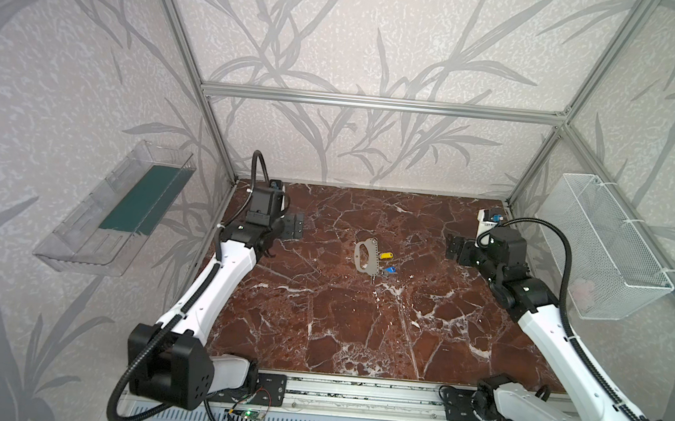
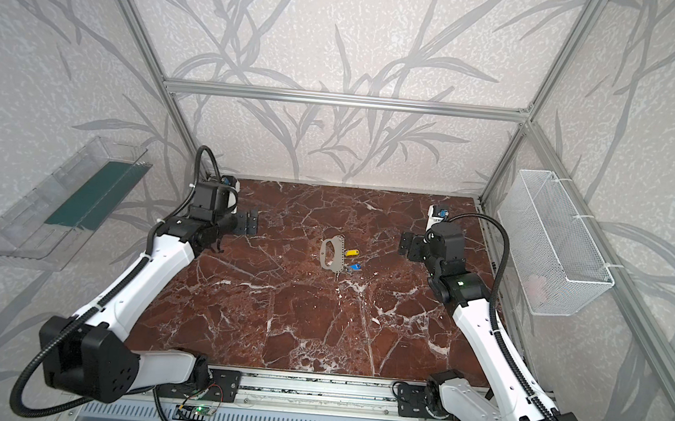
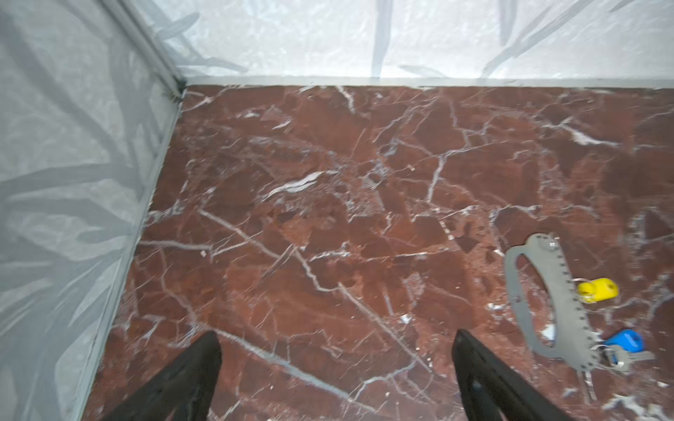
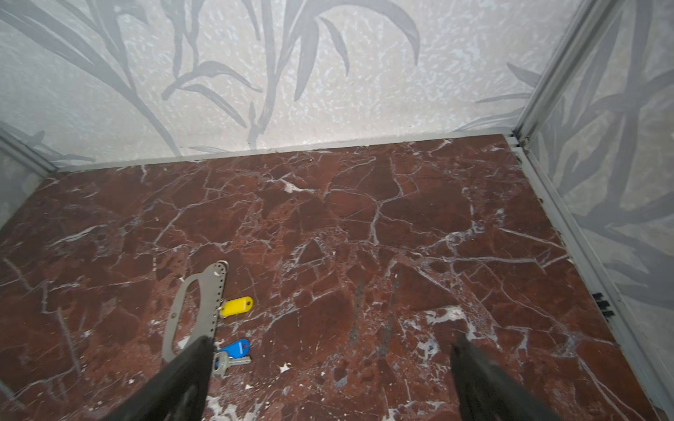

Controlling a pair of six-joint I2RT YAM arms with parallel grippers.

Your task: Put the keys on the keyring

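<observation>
L claw (image 3: 337,334), R claw (image 4: 332,339) spread; keyring (image 1: 372,258), keys (image 1: 385,255) btwn, apart.

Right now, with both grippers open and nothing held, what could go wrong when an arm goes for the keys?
1. The yellow key and the blue key lie close beside the holed edge of the keyring; a wide grasp would likely push it too.
2. Both are tiny and flat on the smooth table, so a pinch by the left gripper or right gripper may slip.
</observation>
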